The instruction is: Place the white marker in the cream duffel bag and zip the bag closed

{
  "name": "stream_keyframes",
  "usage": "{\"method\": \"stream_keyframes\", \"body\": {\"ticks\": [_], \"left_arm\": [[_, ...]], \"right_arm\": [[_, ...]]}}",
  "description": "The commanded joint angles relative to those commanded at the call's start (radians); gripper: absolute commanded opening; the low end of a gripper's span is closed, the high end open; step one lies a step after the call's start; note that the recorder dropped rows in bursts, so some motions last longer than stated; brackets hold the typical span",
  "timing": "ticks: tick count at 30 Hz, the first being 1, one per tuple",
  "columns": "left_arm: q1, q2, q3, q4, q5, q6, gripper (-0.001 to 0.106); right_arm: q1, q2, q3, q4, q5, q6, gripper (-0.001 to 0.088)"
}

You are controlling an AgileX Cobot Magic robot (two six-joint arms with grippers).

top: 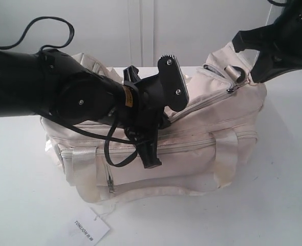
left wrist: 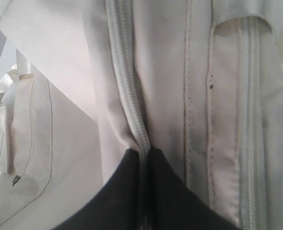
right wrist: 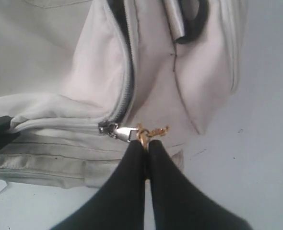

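Right gripper [right wrist: 146, 143]: jaws together, pinching the gold key-ring pull [right wrist: 153, 131] that hangs off the silver slider [right wrist: 118, 131]. Grey zip teeth [right wrist: 128, 86] run from the slider up the end panel, and a black strap ring [right wrist: 195, 21] sits further along that end. Left gripper [left wrist: 142, 152]: jaws also pressed together, clamped on a ridge of fabric carrying the top zip track [left wrist: 127, 91]. A second zip track [left wrist: 249, 124] runs parallel beside it. Both grips are on the cream duffel bag [top: 192, 154]. Bag: soft cream fabric with stitched seams and small dark specks along one seam in the left wrist view. A satin handle strap [top: 225, 154] loops down the front, with a long front zip [top: 202, 142] and a short upright zip [top: 109, 182] near the end on the left of the exterior view. It lies lengthwise on the white table [top: 279, 205], about mid-surface and reaching back toward the far edge. The left arm is over its top, and its other end stands higher, up at the right gripper. White paper tag [top: 87, 230] lies flat by the near edge, in front of the bag's lower end, printed TONLION. White marker: can't tell where it is from these views.
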State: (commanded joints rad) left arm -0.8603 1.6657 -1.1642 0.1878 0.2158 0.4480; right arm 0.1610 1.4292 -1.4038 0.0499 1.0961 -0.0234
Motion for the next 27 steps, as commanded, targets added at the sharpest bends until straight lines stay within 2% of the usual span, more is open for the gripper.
{"method": "stream_keyframes", "body": {"ticks": [9, 14, 22, 27], "left_arm": [[0.000, 0.000, 0.000, 0.000, 0.010, 0.000, 0.000], [0.000, 0.000, 0.000, 0.055, 0.025, 0.000, 0.000], [0.000, 0.000, 0.000, 0.057, 0.025, 0.000, 0.000], [0.000, 0.000, 0.000, 0.057, 0.021, 0.000, 0.000]], "right_arm": [[0.000, 0.048, 0.000, -0.128, -0.106, 0.116, 0.0000], [0.000, 0.060, 0.000, -0.233, -0.135, 0.210, 0.0000], [0.000, 0.060, 0.000, -0.231, -0.149, 0.210, 0.0000], [0.000, 0.060, 0.000, -0.121, -0.149, 0.202, 0.0000]]}}
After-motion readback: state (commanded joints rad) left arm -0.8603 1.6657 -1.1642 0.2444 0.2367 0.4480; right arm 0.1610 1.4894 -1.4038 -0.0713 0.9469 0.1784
